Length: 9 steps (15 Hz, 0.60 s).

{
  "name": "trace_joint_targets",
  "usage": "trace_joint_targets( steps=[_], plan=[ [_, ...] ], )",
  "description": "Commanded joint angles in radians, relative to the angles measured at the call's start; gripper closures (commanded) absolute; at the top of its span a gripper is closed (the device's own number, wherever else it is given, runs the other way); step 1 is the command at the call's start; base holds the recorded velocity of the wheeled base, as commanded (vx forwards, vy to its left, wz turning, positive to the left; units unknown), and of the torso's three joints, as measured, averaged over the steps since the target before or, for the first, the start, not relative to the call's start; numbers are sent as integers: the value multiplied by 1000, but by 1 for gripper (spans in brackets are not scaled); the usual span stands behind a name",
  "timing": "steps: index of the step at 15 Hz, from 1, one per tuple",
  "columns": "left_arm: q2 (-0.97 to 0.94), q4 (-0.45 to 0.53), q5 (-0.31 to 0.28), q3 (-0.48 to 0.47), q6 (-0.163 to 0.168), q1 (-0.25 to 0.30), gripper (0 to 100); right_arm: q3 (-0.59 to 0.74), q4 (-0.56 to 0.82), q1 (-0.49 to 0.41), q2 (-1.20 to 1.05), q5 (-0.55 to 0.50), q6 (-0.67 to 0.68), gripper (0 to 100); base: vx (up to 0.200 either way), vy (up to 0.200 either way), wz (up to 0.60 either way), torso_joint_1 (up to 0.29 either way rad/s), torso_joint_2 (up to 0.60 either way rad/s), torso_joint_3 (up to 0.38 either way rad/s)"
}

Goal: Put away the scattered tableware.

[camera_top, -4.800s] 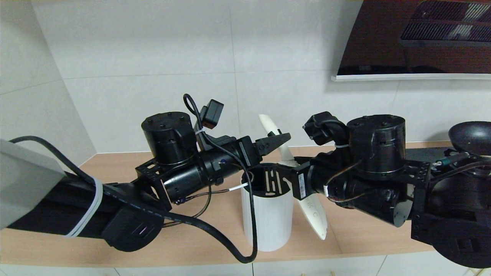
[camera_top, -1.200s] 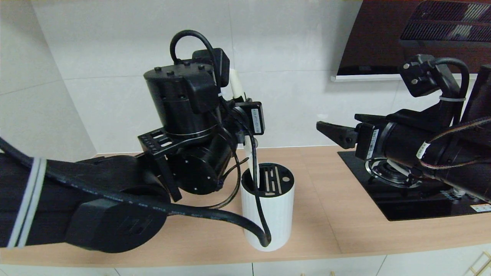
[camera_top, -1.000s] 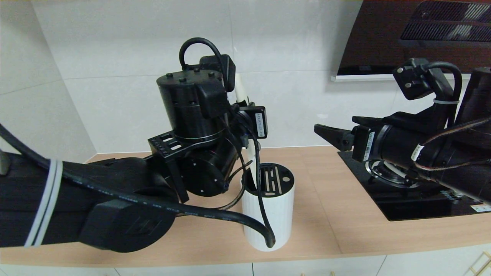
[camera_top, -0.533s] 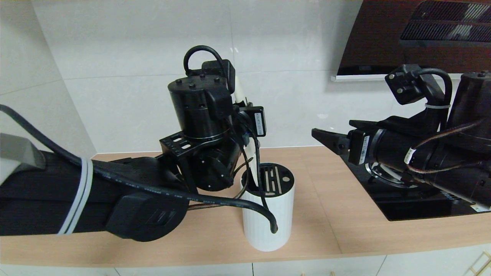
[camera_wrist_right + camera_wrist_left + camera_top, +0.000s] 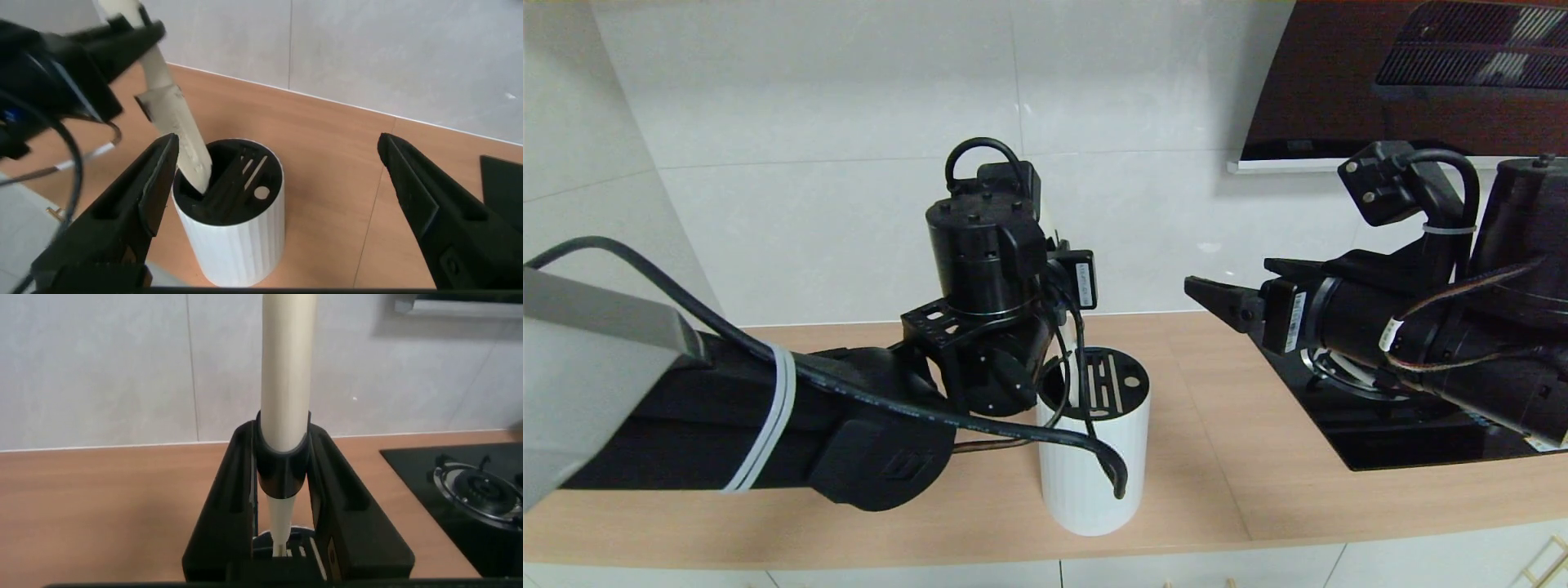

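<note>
Item: white knife (image 5: 178,131). Stiff, likely light, blade possibly brittle. Tip sits inside the white slotted holder (image 5: 1094,465) at mid-counter (image 5: 1201,425).
Hold: left gripper (image 5: 283,457) clamped round the handle, the sensible place.
Right gripper (image 5: 1209,296): spread wide, empty, right of the holder.

Large pale tiles (image 5: 849,122) are covering the back and side walls, thin grout lines showing. Light wood countertop (image 5: 1201,457) is running along the wall. Black cooktop (image 5: 1405,445) is sitting in it on the right, round burner (image 5: 478,486) showing. Dark glossy range hood (image 5: 1380,82) is hanging above, catching reflections. White cabinet fronts (image 5: 1258,567) are showing under the counter edge, brass handle (image 5: 1547,559) at the corner.
</note>
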Motion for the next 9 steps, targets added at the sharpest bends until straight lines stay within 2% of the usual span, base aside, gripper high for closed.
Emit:
trace_joint_targets(
  steps=[1, 6, 9],
  plan=[
    [33, 0, 0, 1, -7, -1, 100, 1, -1, -1, 2, 0, 0, 0, 0, 0, 0, 0, 0, 0],
    [90, 1, 2, 14, -12, -5, 100, 0, -1, -1, 8, 0, 0, 0, 0, 0, 0, 0, 0, 0],
    [113, 1, 0, 17, -26, -10, 100, 0, -1, 1, 11, -1, 0, 0, 0, 0, 0, 0, 0, 0]
  ],
)
